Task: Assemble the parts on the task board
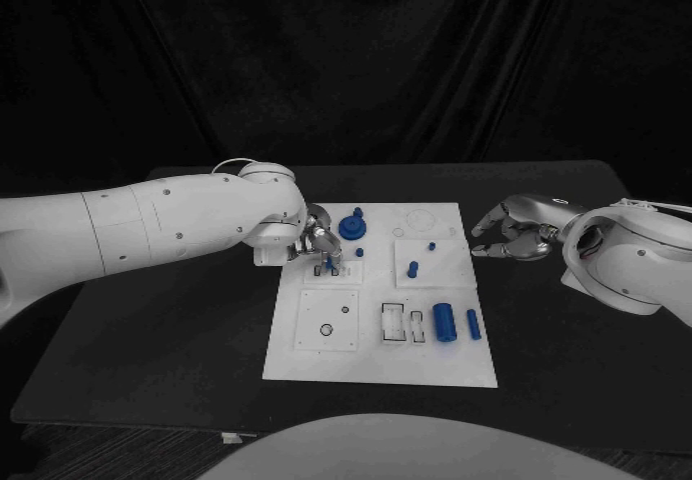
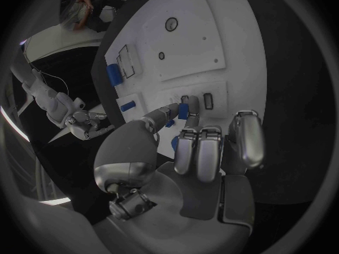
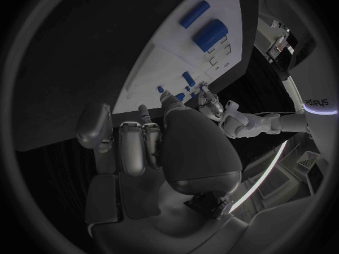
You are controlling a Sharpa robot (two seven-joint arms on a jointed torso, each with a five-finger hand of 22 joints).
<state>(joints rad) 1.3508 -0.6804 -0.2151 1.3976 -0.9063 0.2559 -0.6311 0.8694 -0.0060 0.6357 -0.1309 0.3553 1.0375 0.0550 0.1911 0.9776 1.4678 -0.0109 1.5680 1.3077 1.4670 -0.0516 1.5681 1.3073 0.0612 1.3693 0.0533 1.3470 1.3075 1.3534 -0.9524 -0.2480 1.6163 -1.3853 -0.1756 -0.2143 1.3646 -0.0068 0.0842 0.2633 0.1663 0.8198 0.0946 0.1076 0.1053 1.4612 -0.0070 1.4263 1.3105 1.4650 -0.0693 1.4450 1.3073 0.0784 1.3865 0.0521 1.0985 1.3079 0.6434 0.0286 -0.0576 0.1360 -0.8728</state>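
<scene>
Left hand (image 1: 320, 243) over board (image 1: 382, 360) far-left corner, fingers (image 2: 185, 109) pinching small blue part (image 1: 333, 266). Right hand (image 1: 508, 238) just off board's right edge above surface (image 1: 173, 340), fingers curled, holding nothing

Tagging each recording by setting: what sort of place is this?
Most likely a robotics lab or test cell: a black table against dark curtains, a white task board holding blue parts, and two robot arms working over it.
</scene>
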